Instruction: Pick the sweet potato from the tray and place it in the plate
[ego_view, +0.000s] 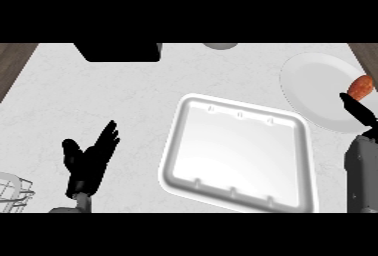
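1. Sweet potato (361, 86) is off the tray (238, 155), which lies bare at the near centre of the counter (111, 95).
2. The left hand (90, 159) rests at the near left, fingers spread and upright, idle.
3. The right hand (357, 111) stretches over the plate (314, 85); whether its fingers pinch the potato I cannot tell.
4. The potato sits above the plate's far right edge, apparently positioned for release.
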